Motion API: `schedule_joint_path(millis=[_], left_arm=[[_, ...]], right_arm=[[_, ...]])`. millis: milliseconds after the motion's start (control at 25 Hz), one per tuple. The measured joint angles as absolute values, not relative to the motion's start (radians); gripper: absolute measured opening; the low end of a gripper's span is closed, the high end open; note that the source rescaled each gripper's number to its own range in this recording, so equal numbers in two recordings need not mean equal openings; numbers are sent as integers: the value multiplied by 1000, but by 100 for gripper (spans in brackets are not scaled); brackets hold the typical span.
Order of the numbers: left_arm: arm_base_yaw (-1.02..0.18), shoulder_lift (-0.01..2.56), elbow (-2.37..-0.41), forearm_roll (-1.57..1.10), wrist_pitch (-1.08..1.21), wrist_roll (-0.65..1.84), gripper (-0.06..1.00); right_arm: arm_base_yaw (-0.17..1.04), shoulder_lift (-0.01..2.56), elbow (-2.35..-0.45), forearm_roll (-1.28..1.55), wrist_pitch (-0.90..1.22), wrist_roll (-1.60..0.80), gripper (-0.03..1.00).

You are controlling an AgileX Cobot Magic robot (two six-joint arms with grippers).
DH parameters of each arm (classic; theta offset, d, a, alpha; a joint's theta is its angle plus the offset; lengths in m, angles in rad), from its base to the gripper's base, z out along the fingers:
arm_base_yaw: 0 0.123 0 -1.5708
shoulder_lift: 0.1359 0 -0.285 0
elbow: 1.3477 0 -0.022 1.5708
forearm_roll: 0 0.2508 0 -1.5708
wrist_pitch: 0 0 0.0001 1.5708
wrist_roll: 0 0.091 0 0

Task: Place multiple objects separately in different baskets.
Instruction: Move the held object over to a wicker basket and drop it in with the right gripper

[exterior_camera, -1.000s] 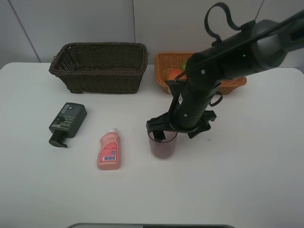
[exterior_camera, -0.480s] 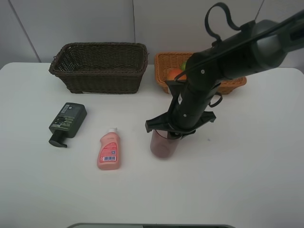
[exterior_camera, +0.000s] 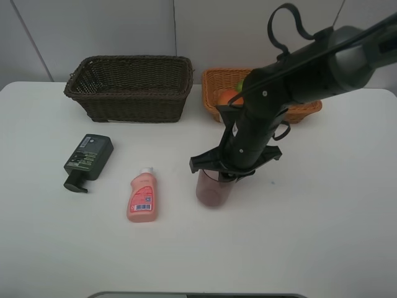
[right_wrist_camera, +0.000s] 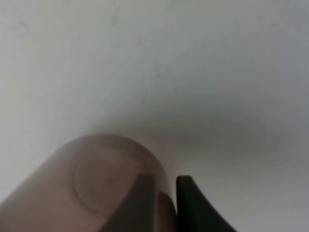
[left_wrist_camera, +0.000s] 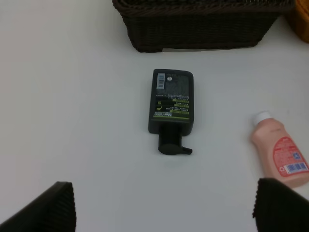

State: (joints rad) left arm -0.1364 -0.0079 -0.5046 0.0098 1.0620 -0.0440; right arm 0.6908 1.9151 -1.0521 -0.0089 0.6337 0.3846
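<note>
Partly hidden: tan basket [exterior_camera: 213,79], its middle covered by the right arm [exterior_camera: 298,77]. Only 2 fruits show inside, at its left end: orange [exterior_camera: 227,97] and, behind it, a sliver of green fruit [exterior_camera: 239,85]. Anything else in it cannot be made out.

Left hand [left_wrist_camera: 166,212] is outside the high view. Its wrist view catches just 2 fingertips [left_wrist_camera: 53,208], cut off at the frame corners, wide apart, nothing between them. Ahead of them on the table [left_wrist_camera: 72,96]: pump bottle [left_wrist_camera: 172,101] lying flat, pump end toward the hand; pink bottle [left_wrist_camera: 277,152] beside it, lower end behind a fingertip; dark basket [left_wrist_camera: 193,24] beyond, top cut off.

Right hand [exterior_camera: 220,175] points down onto the tumbler [exterior_camera: 213,191], mid-table, right of the pink bottle, in front of the tan basket. Hand covers the rim from above. Right wrist view is close and blurred: 1 finger [right_wrist_camera: 193,208] outside the cup wall, 1 inside, pinched together on the wall. Hand clamped on the tumbler. Cannot tell whether its base touches the table.
</note>
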Motion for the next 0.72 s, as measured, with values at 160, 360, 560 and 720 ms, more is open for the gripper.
schedule_joint_path(millis=[160, 360, 560, 720], left_arm=[[-136, -8, -505, 10, 1062, -44, 84], [-136, -8, -505, 10, 1062, -44, 84], [-136, -8, -505, 10, 1062, -44, 84], [-136, -8, -505, 10, 1062, -44, 84]], right_arm=[[691, 1915, -1052, -9, 634, 385, 0], [691, 1915, -1052, -9, 634, 385, 0], [691, 1891, -1052, -9, 634, 385, 0], [691, 1864, -1052, -8, 635, 385, 0]])
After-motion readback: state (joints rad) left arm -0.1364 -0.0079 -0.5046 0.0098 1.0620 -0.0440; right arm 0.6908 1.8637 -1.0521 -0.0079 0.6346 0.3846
